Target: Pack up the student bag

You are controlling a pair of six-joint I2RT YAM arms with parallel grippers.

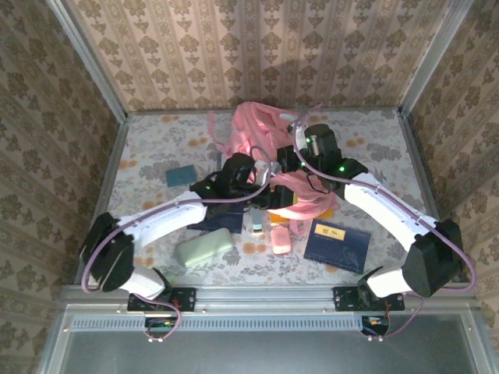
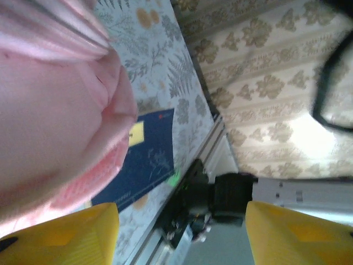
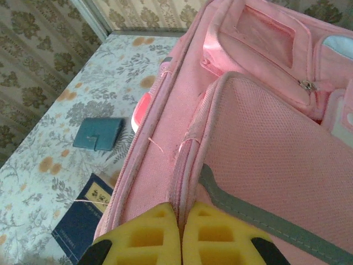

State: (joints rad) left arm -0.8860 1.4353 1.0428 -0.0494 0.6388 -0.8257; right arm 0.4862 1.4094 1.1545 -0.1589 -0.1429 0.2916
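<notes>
Now: right claw [image 3: 181,234] pinched shut on student bag [image 3: 259,138] edge seam; hold seam high, taut. Left claw [image 2: 182,237] gaping, empty, beside student bag; fetch blue book [image 2: 149,163] near student bag next.

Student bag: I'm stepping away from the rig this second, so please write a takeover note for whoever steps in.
Pincers: the left pincer is open and empty beside the student bag. The right pincer is shut on a seam edge of the bag.
Bag: mid-table, between both arms.
Done: nothing visibly packed; the bag's inside is hidden.
Left: the teal wallet, pale green case, small pink object and navy booklet lie loose on the table; pack them.
</notes>
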